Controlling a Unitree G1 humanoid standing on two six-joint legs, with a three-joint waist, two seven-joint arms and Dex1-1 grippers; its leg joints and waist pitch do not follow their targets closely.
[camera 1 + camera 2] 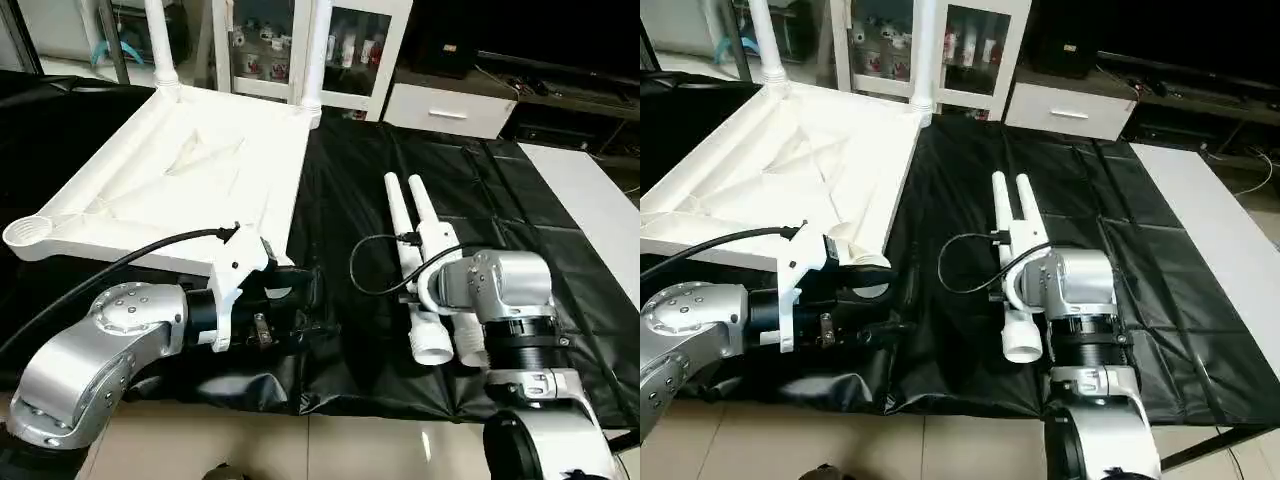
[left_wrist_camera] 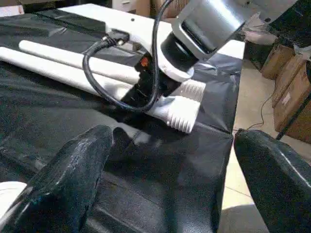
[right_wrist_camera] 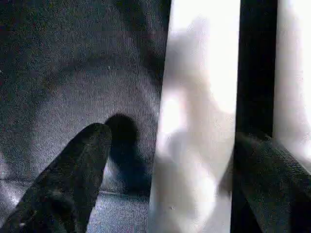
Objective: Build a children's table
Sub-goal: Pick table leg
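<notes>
— Tabletop (image 1: 190, 170) placement?
— You have it underside up, far left on the black cover (image 1: 520, 230), two legs (image 1: 315, 50) standing in its far sockets.
— Loose legs (image 1: 412, 250)?
— Side by side, running near to far, threaded ends nearest you.
— Grippers?
— Your right gripper (image 3: 165, 160) straddles one, fingers apart; your left gripper (image 2: 170, 174) gapes empty.

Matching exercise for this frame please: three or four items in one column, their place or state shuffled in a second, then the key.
Items
1. tabletop
2. two loose legs
3. left gripper
4. right gripper

States
A. open, one of the loose legs between its fingers
B. lying side by side on the black cover
C. underside up, two legs standing in its far corner sockets
D. open, holding nothing, near the tabletop's near corner socket

Pairs: 1-C, 2-B, 3-D, 4-A
</notes>
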